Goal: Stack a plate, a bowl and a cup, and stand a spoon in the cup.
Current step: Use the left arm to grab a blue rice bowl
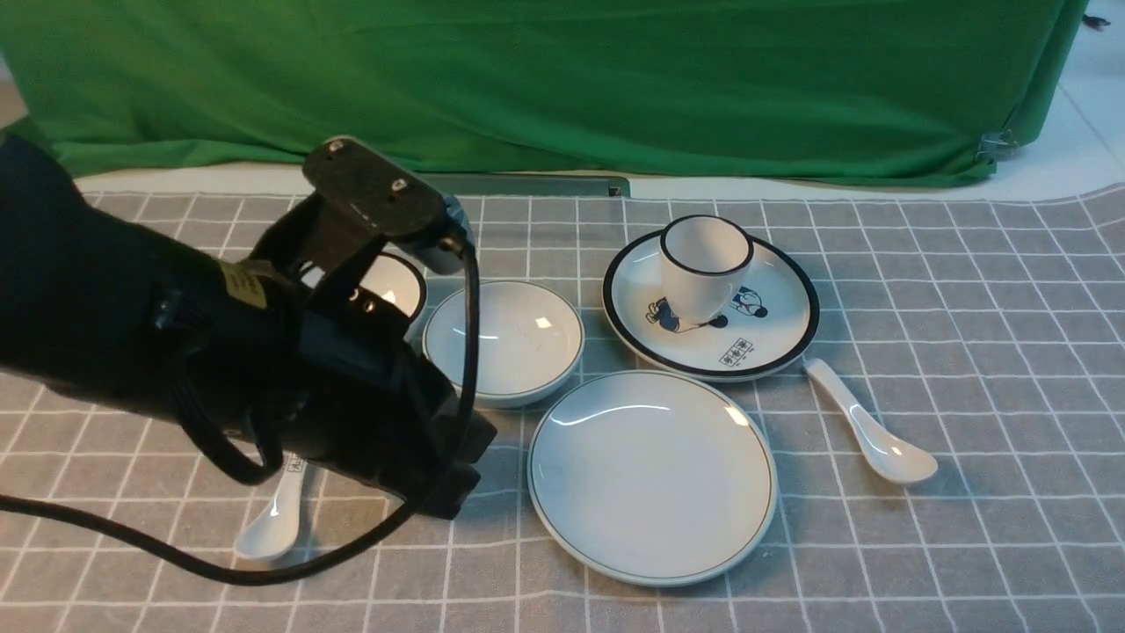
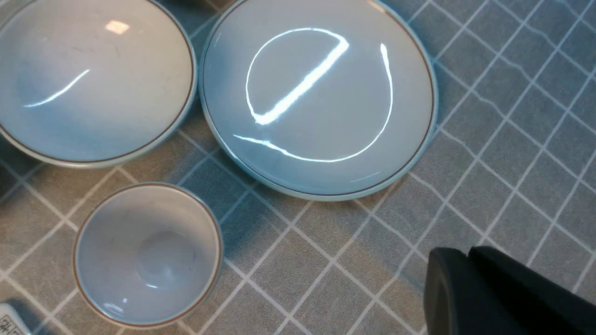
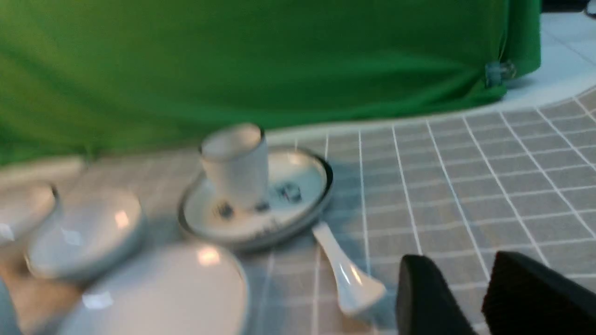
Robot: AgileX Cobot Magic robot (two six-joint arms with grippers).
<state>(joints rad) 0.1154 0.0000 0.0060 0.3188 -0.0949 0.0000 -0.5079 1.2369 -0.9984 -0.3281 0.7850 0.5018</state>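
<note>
The small plain cup (image 2: 149, 260) is shown only in the left wrist view, standing upright on the checked cloth (image 1: 993, 492) near the plain bowl (image 1: 505, 338) and the plain plate (image 1: 652, 479); in the front view it is hidden by the left arm (image 1: 290, 378). The bowl is set just beside the plate, and neither is stacked. In the left wrist view, the fingertips of the left gripper (image 2: 467, 253) are seen pressed together, clear of the dishes. The fingers of the right gripper (image 3: 461, 258) are seen only in the right wrist view, parted, with nothing grasped.

By the front and right wrist views, the plain spoon (image 1: 870, 431) is placed near the cartoon plate (image 1: 747, 343), on which the black-rimmed cup (image 1: 703, 272) is stood. The marked spoon (image 1: 277, 519) is shown in the front view, partly covered by the arm; the black-rimmed bowl (image 1: 391, 283) is partly covered too.
</note>
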